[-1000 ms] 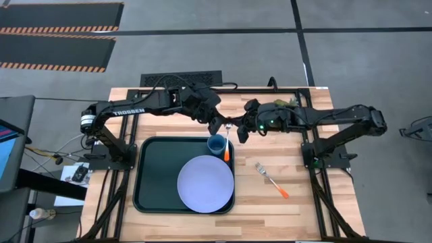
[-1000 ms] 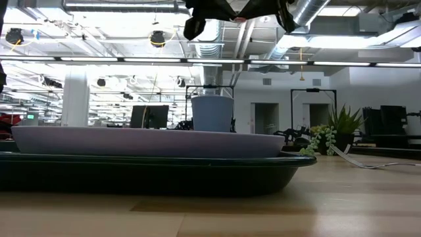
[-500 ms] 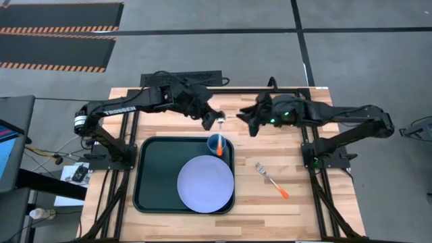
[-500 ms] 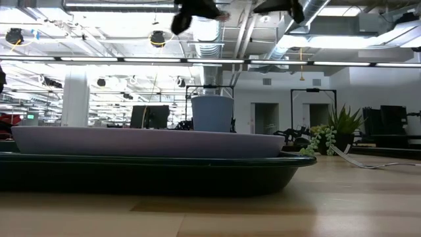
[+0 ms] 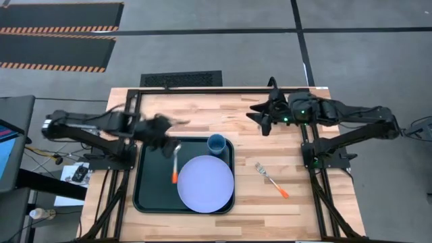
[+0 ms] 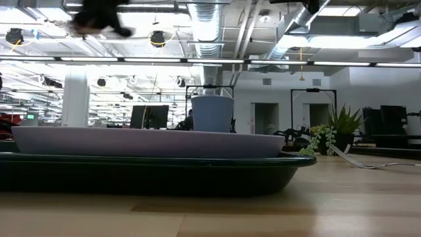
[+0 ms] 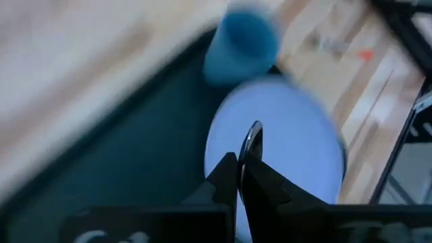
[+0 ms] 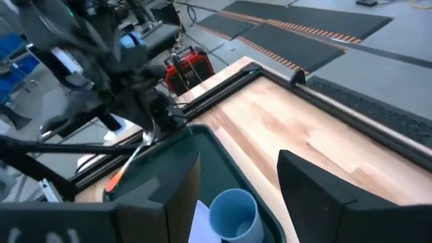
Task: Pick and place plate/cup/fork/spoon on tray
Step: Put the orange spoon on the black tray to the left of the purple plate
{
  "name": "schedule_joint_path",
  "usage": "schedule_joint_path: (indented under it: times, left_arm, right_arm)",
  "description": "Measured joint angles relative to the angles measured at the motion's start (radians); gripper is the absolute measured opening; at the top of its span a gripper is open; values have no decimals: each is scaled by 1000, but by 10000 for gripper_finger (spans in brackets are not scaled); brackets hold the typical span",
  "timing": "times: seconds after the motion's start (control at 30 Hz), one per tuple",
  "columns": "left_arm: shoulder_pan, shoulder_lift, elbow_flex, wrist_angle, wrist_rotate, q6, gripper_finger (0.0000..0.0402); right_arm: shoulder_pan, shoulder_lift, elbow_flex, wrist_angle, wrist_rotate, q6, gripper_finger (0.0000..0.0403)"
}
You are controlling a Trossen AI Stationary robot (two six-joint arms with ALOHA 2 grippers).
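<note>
Orange-handled spoon (image 5: 176, 163) is pinched in the left tool (image 5: 167, 140), hanging over the tray (image 5: 150, 177) left of centre frame. Beside it the plate (image 5: 206, 183) and cup (image 5: 217, 144) sit in the tray. Fork (image 5: 272, 180) lies on the table (image 5: 270, 138) lower right. Right tool (image 5: 260, 115), fingers spread, hovers upper right.

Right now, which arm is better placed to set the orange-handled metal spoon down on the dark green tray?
Left. The left gripper holds the orange-handled metal spoon over the dark green tray, while the right gripper waits open above the table's far edge.
</note>
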Motion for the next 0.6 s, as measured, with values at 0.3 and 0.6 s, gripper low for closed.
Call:
schedule_joint_path:
  times: [0.3,0.6]
  left_arm:
    - [-157,-372,-463,134,5,-344,0]
    - [-318,-491,-661,168,6,-464,0]
  right_arm:
    - [11,58,0,-10,-6,-3,210]
    - [11,59,0,-9,-6,16,209]
